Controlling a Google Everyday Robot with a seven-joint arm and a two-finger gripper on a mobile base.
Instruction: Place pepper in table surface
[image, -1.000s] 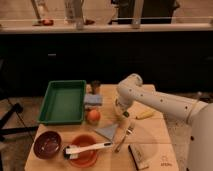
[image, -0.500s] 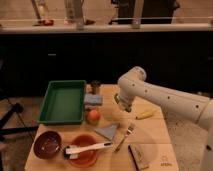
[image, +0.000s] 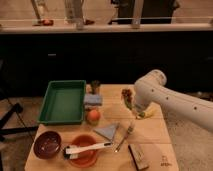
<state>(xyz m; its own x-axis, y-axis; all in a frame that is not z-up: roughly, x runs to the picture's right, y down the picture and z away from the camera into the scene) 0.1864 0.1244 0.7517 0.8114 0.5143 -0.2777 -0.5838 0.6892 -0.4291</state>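
- the white arm's two-finger gripper (image: 128, 101) hangs above the right middle of the light tan wooden table surface (image: 150, 134), just left of the yellow curved piece (image: 146, 114).
- 1 second ago it was low, close to the wood on the far side of the silver metal fork (image: 125, 136). half a second ago it had already risen, and now it sits at about that same height, shifted a little to the right.
- its fingers are pressed together, and a small dark red-brown pepper (image: 129, 106) appears to be pinched between them, sticking up and to the left. the shape is dim, so this is a judgement, but no pepper lies loose on the wood.
- the pepper is therefore in the air, apart from the table.
- the rise reads as a lift and carry. the placing itself is not yet done.
- the next move calls for lowering over bare wood and only then spreading the fingers.
- the left side is crowded by the green rectangular plastic tray (image: 62, 102) and the round orange fruit (image: 93, 116). the near right, beyond the fork, looks freer.
- risk: a curved pepper dropped from this height could roll, or land on the yellow piece.
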